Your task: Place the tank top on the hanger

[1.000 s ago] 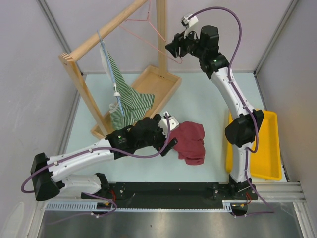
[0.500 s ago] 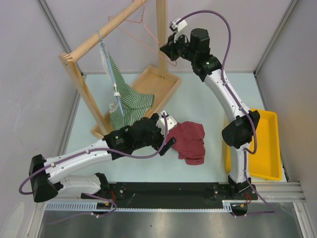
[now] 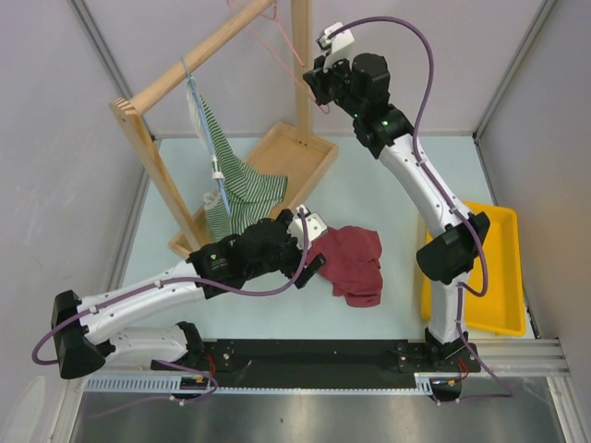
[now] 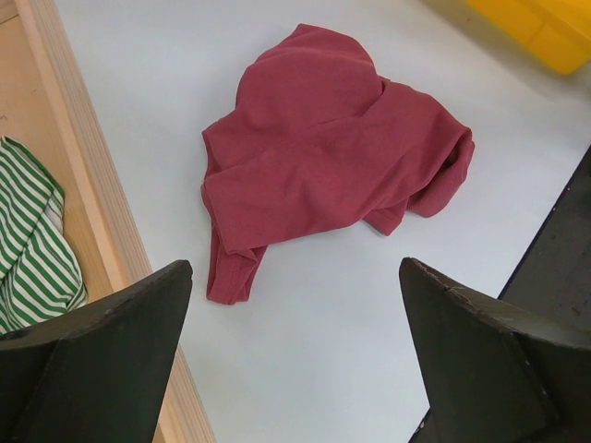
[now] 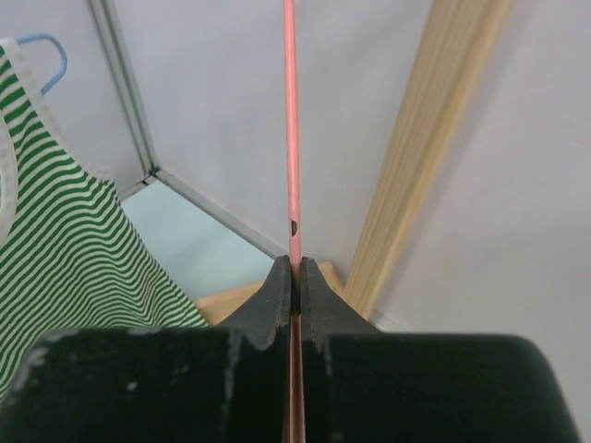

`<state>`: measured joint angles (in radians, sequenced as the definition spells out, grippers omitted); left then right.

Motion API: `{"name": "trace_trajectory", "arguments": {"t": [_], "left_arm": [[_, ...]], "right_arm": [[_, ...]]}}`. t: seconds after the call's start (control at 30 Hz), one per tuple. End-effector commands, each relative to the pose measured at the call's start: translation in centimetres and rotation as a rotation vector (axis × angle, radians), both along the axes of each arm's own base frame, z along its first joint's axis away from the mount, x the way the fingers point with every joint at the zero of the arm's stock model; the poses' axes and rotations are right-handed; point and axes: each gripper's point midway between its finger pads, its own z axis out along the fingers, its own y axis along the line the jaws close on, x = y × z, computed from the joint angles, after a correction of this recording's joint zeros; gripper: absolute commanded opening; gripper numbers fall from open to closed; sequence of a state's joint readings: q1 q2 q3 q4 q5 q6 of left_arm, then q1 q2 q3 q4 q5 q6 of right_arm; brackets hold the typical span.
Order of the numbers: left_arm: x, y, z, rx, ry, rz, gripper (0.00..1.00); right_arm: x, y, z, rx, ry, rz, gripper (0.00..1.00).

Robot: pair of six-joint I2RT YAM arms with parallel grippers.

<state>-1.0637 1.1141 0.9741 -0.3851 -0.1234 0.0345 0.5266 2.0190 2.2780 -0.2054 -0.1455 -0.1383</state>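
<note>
Pale tabletop [image 3: 388, 185] carries the crumpled tank top [image 4: 323, 157] at 3 o'clock from my left gripper [image 4: 294, 268], which is spread wide and touches nothing. My right gripper [image 5: 294, 277] pinches the pink hanger [image 5: 292, 138] wire beside the wooden post [image 5: 425, 157], at the table's 12 o'clock end.

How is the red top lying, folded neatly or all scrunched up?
Scrunched up. The maroon tank top lies in a rumpled heap on the table, bunched over itself, not spread flat.
</note>
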Motion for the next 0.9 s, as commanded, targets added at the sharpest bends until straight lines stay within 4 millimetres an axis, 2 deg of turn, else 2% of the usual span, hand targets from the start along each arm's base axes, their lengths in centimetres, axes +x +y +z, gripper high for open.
{"name": "trace_trajectory", "arguments": {"t": [0.0,0.03,0.17,0.2,0.27,0.33,0.37,0.4,0.47,0.5,0.57,0.67,0.7,0.73,0.8,0.83,0.87], "left_arm": [[0.4,0.3,1.7,-0.041,-0.025,0.03,1.0],[0.5,0.3,1.6,-0.038,-0.027,0.032,0.99],[0.7,0.2,1.1,-0.02,-0.021,0.038,1.0],[0.7,0.2,1.0,-0.015,-0.018,0.038,0.99],[0.8,0.1,0.5,-0.001,-0.012,0.039,1.0],[0.9,0.1,0.3,0.007,-0.01,0.045,0.99],[1.0,0.1,0.0,0.017,-0.007,0.046,0.99],[1.0,0.1,-0.1,0.021,-0.006,0.047,0.99],[1.1,0.1,-0.4,0.032,-0.004,0.05,0.99],[1.1,0.0,-0.6,0.038,-0.002,0.05,0.99],[1.2,0.0,-1.0,0.05,0.002,0.052,1.0],[1.3,-0.3,-1.5,0.066,0.006,0.046,0.99],[1.3,-0.4,-1.7,0.073,0.006,0.044,0.99],[1.4,-0.5,-1.8,0.077,0.007,0.046,0.99],[1.4,-1.0,-2.0,0.077,0.02,0.047,1.0],[1.4,-1.5,-2.8,0.094,0.035,0.044,1.0],[1.3,-1.9,-2.9,0.09,0.043,0.042,0.99]], "right_arm": [[-4.7,-3.5,10.7,0.181,-0.209,-0.052,0.0],[-5.7,-4.0,11.5,0.191,-0.222,-0.046,0.0],[-6.7,-4.6,9.8,0.168,-0.188,-0.051,0.0],[-7.2,-4.9,10.5,0.184,-0.21,-0.051,0.0],[-7.8,-5.5,9.5,0.169,-0.182,-0.056,0.0],[-8.1,-5.9,7.5,0.141,-0.134,-0.068,0.0],[-9.4,-6.6,8.1,0.154,-0.143,-0.067,0.0],[-9.3,-6.6,5.2,0.126,-0.092,-0.071,0.0],[-10.7,-7.8,6.0,0.149,-0.116,-0.088,0.0],[-10.8,-7.9,3.8,0.131,-0.074,-0.096,0.0],[-11.5,-8.5,2.4,0.12,-0.042,-0.107,0.0],[-13.7,-10.0,-0.2,0.112,0.016,-0.127,0.0],[-15.0,-10.7,0.2,0.128,0.013,-0.126,0.0],[-15.0,-11.8,-2.2,0.106,0.062,-0.183,0.0],[-16.3,-13.3,-3.2,0.105,0.089,-0.217,0.0],[-16.5,-13.9,-5.9,0.074,0.144,-0.248,0.0],[-17.0,-14.6,-6.9,0.08,0.177,-0.267,0.0]]}}
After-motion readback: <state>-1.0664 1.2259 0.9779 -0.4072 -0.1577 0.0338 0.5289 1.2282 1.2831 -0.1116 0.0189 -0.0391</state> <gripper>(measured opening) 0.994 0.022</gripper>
